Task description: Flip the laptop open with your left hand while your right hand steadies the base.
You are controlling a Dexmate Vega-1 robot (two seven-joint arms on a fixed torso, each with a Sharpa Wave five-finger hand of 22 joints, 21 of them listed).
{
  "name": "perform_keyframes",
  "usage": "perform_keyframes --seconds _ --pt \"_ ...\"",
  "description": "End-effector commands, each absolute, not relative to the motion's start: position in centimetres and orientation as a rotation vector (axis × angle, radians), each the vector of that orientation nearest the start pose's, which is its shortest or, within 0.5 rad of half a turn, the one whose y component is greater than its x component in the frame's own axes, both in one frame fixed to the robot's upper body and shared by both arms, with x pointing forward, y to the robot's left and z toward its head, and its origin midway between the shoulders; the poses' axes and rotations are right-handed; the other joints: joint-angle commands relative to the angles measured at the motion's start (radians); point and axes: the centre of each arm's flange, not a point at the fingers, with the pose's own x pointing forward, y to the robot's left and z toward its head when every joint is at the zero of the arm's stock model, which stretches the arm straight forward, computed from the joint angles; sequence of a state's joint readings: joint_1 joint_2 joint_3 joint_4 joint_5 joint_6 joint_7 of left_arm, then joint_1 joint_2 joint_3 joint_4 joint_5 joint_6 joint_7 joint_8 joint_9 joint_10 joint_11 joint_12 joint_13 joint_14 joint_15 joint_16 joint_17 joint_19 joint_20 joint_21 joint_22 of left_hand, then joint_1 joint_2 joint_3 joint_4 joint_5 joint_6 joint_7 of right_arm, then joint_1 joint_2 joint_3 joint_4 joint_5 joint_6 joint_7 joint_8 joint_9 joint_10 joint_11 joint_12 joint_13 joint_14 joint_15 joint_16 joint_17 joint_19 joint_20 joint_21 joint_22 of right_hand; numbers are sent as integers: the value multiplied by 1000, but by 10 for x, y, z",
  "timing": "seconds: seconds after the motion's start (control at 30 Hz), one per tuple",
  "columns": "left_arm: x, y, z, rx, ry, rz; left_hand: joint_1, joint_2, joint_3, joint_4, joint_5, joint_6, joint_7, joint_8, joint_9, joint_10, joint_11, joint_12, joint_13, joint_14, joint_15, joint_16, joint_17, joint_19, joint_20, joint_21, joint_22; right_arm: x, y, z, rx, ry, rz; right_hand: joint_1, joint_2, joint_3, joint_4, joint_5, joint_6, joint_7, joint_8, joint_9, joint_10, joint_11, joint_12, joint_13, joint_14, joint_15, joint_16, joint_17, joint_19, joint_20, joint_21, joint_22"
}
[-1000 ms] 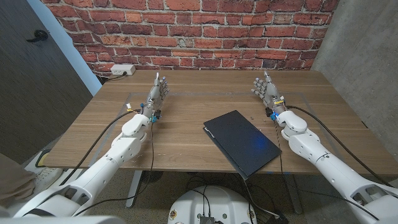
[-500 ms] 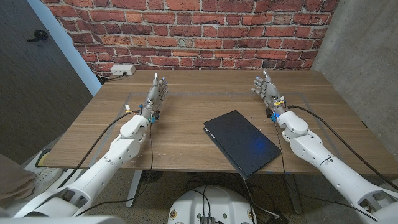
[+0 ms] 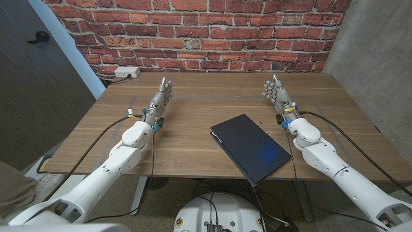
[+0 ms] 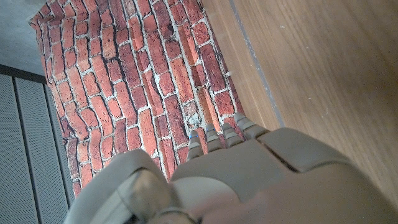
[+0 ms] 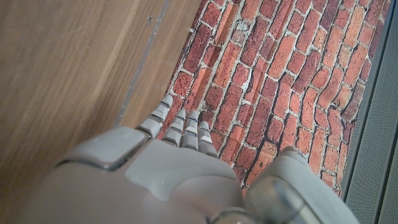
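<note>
Wooden tabletop [image 3: 193, 138] is carrying a closed dark laptop [image 3: 250, 147], lying angled near the front edge, right of centre. Left hand [image 3: 159, 101] & right hand [image 3: 277, 92] are holding nothing, fingers [image 3: 165, 86] extended, both well apart from laptop.

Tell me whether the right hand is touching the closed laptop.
Apart. The head view shows bare wood between the right hand and the closed black laptop lying flat on the wooden table.

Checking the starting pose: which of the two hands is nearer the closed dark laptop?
The right hand is nearer the closed dark laptop; the left hand sits farther off across the wooden table.
</note>
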State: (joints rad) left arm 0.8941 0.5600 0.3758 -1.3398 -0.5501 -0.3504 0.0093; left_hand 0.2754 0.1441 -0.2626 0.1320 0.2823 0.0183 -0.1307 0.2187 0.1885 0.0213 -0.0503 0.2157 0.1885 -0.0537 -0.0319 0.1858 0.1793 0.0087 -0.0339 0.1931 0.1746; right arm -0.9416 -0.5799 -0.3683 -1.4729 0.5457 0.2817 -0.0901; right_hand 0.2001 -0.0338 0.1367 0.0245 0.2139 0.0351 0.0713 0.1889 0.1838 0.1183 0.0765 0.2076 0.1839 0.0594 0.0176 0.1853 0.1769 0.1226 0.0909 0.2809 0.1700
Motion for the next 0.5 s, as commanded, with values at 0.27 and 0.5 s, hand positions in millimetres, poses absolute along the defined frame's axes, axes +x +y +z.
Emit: perform_keyframes --seconds 0.27,0.5 --pt "614 302 -38 198 -673 -202 9 4 7 -4 -4 13 -3 5 4 9 -2 4 2 4 -59 4 2 11 -40 7 2 606 -278 -45 -69 -632 156 19 -2 2 -13 2 -8 3 6 5 1 -1 3 5 -11 1 -3 2 -11 -7 -12 6" --pt "611 298 -41 199 -674 -208 12 5 9 -4 -5 14 -4 3 4 9 -3 3 2 4 -58 4 2 11 -41 6 2 597 -281 -47 -66 -638 177 22 -2 1 -15 1 -11 5 6 5 -4 3 1 5 -16 4 -4 3 -15 -7 -17 6"
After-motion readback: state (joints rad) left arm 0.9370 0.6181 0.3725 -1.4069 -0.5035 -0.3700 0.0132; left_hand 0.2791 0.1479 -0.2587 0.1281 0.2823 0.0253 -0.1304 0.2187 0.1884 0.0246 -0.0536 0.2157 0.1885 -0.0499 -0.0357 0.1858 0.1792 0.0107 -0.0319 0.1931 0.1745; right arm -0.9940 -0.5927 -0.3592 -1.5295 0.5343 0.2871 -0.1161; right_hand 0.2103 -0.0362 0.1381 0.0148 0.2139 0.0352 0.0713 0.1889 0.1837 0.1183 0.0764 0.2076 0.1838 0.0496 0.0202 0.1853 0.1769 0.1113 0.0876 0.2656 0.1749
